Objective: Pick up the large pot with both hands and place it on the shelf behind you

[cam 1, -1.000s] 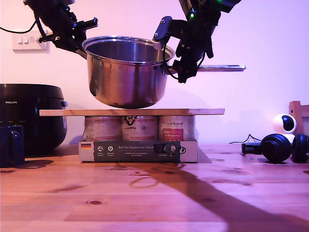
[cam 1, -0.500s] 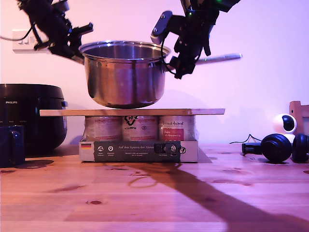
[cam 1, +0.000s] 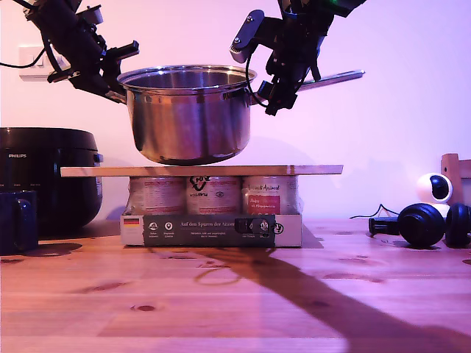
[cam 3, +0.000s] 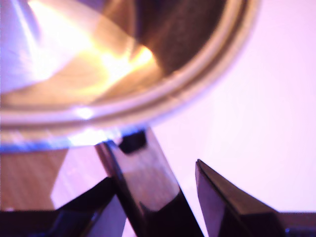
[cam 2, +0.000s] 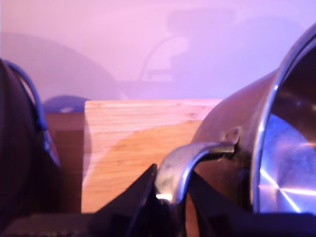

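While the pot (cam 1: 190,114) hangs just above the shelf (cam 1: 201,170), my first gripper (cam 2: 170,197) is clamped on its loop handle (cam 2: 190,160). My second gripper (cam 3: 158,182) straddles the long handle (cam 1: 330,78); I cannot tell whether it is clenched. Should either hold slip, the pot would likely tip onto the shelf and upset that board on its tins (cam 1: 212,195).

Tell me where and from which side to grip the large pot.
Grip the large pot at its two opposite handles: the small loop handle from the exterior view's left, where my first gripper closes on it, and the long straight handle near its root from the exterior view's right, beside my second gripper. Opposed holds should keep the wide body level.
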`<action>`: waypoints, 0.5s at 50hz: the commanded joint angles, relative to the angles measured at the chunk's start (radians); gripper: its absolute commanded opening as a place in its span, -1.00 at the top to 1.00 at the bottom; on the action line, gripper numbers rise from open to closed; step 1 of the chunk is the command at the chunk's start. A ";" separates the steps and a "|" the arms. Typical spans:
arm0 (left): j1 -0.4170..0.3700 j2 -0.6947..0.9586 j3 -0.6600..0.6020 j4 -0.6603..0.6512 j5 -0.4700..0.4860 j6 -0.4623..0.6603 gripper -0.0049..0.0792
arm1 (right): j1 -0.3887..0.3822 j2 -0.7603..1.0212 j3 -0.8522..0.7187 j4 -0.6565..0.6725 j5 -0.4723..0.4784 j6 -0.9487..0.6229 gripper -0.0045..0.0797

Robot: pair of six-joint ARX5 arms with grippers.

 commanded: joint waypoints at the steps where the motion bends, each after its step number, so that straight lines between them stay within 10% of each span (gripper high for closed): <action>1: -0.010 0.043 -0.034 0.002 0.005 0.072 0.94 | -0.001 -0.049 0.085 0.058 0.018 -0.027 0.04; 25: -0.010 0.043 0.040 -0.058 0.042 0.072 0.94 | 0.017 -0.050 0.092 0.035 0.037 -0.098 0.04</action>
